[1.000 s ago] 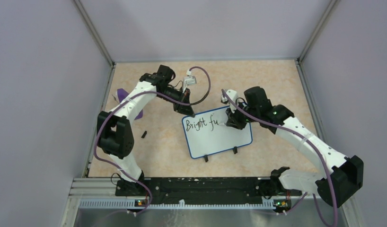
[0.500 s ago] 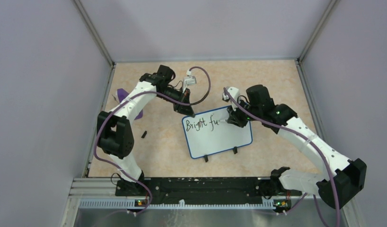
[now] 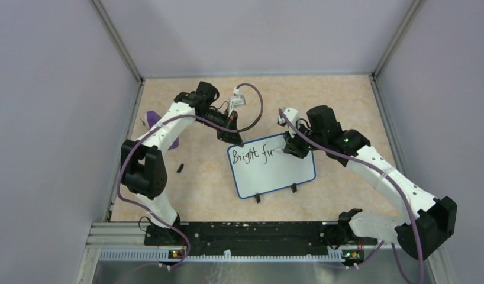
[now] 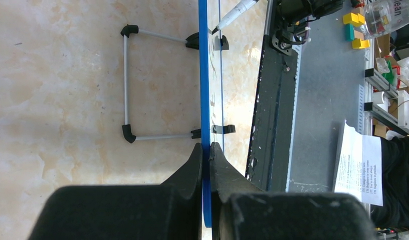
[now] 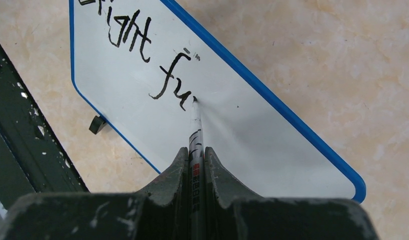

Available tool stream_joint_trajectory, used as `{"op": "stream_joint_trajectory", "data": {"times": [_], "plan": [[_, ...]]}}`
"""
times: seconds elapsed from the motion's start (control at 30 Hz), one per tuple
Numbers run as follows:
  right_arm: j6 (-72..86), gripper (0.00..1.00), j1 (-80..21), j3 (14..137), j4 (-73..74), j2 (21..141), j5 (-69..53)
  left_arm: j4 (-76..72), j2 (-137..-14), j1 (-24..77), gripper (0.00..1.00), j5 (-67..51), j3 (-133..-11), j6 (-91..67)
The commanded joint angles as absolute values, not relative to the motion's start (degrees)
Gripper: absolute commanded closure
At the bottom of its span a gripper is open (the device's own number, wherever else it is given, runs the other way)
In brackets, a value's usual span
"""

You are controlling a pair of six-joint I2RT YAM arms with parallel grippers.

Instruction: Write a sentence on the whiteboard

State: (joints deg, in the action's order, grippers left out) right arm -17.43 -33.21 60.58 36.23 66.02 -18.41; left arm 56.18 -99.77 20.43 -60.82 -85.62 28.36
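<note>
The whiteboard (image 3: 275,171), white with a thin blue frame and two black feet, stands mid-table. It also shows edge-on in the left wrist view (image 4: 204,75) and face-on in the right wrist view (image 5: 252,145). The sentence (image 3: 251,155) reads "Bright fu" in black lettering (image 5: 142,50). My left gripper (image 3: 232,137) is shut on the board's top left corner (image 4: 206,150). My right gripper (image 3: 290,148) is shut on a marker (image 5: 195,135), whose tip touches the board just right of the "u".
A purple wedge-shaped piece (image 3: 152,118) lies at the left behind the left arm. A small black cap (image 3: 180,168) lies on the table left of the board. The board's wire stand (image 4: 126,82) shows behind it. The black base rail (image 3: 251,232) runs along the near edge.
The right gripper has barely moved with the marker, whose tip stays just right of the "u". The left arm and board have not moved.
</note>
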Motion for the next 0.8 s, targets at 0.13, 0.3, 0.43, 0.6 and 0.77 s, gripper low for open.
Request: {"op": "stream_joint_trajectory", "data": {"times": [0.13, 0.3, 0.43, 0.6, 0.77], "plan": [[-18.89, 1.00, -31.23, 62.20, 36.77, 63.66, -15.46, 56.02, -97.66, 20.75, 1.00, -61.48, -84.76, 28.56], [-18.81, 1.00, -31.20, 62.77, 37.27, 63.58, -15.99, 55.97, -97.54, 20.79, 1.00, -61.51, -84.87, 28.48], [-18.98, 1.00, -31.25, 63.91, 38.09, 63.78, -18.82, 55.93, -97.56, 20.81, 1.00, -61.62, -84.91, 28.56], [-18.41, 1.00, -31.26, 65.14, 37.76, 63.95, -21.85, 56.03, -97.64, 20.82, 1.00, -61.74, -84.91, 28.56], [-18.04, 1.00, -31.28, 65.28, 36.57, 65.07, -20.92, 55.99, -97.54, 20.77, 1.00, -61.64, -84.92, 28.56]]}}
